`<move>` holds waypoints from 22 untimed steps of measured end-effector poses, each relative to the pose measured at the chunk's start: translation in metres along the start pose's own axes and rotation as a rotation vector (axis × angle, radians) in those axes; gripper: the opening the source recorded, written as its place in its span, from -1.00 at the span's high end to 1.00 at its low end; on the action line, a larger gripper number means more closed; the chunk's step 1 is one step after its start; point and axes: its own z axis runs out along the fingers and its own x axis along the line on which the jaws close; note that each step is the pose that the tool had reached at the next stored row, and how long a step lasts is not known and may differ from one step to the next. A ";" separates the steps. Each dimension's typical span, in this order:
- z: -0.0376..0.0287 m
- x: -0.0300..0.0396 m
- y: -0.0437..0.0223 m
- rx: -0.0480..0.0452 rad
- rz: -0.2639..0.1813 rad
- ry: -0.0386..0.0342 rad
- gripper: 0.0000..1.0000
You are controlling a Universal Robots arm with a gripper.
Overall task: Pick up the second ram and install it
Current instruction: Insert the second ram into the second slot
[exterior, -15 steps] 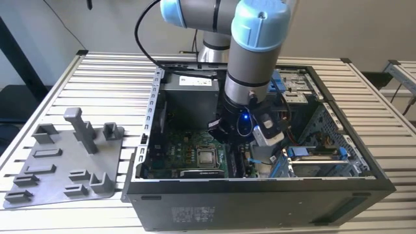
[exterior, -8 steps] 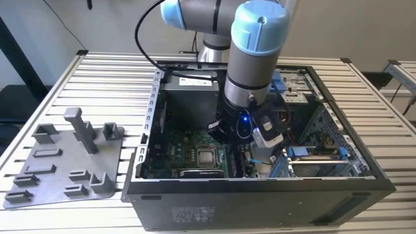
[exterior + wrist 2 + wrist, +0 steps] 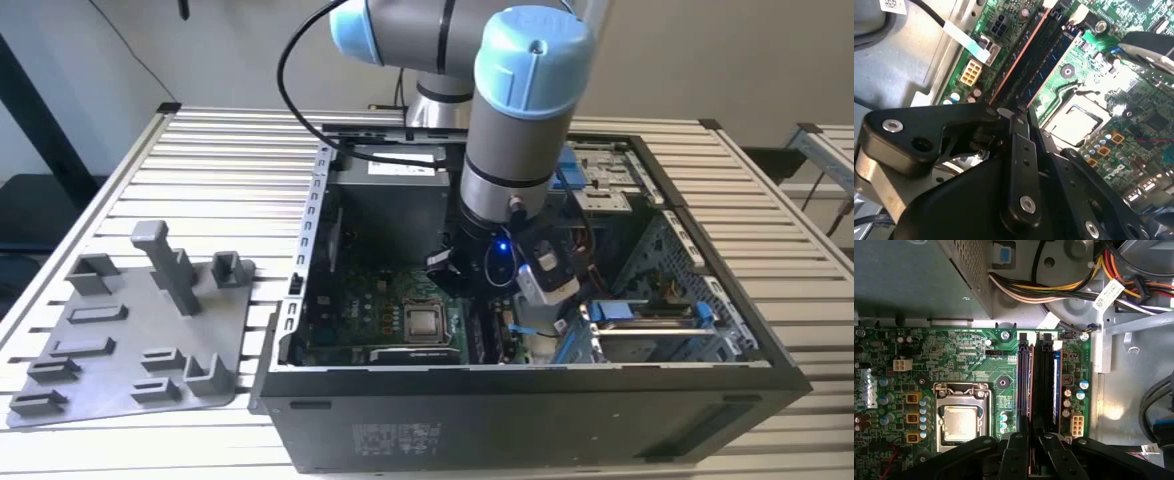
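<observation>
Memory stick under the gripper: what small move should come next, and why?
Probably a gentle press straight down: the second ram stands in its slot beside a blue stick, the gripper sits over its end, and full seating isn't evident.

Exterior view: set high and off the arm, looking down at a slant onto a slatted table (image 3: 214, 180), an open computer case (image 3: 534, 410) and a grey holder tray (image 3: 120, 340) at the exterior view's left; whole case in frame, arm (image 3: 514, 130) reaching down into its middle.

First wrist view: riding on the arm, facing straight down onto the motherboard (image 3: 959, 355), close, with memory slots (image 3: 1039, 385) running away from the gripper (image 3: 1029, 460).

Second wrist view: closer still, tilted, looking along the same memory slots (image 3: 1039, 55) past the gripper (image 3: 1019, 145).

Shared by all three: the processor socket (image 3: 427, 323) (image 3: 960, 422) (image 3: 1076, 117) and board around it.
</observation>
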 end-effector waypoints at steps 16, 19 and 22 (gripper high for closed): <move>-0.0307 -0.0003 0.0003 0.0015 0.001 0.0017 0.73; -0.0307 -0.0001 0.0002 0.0015 0.001 0.0016 0.79; -0.0307 0.0004 0.0002 0.0015 0.002 0.0017 0.79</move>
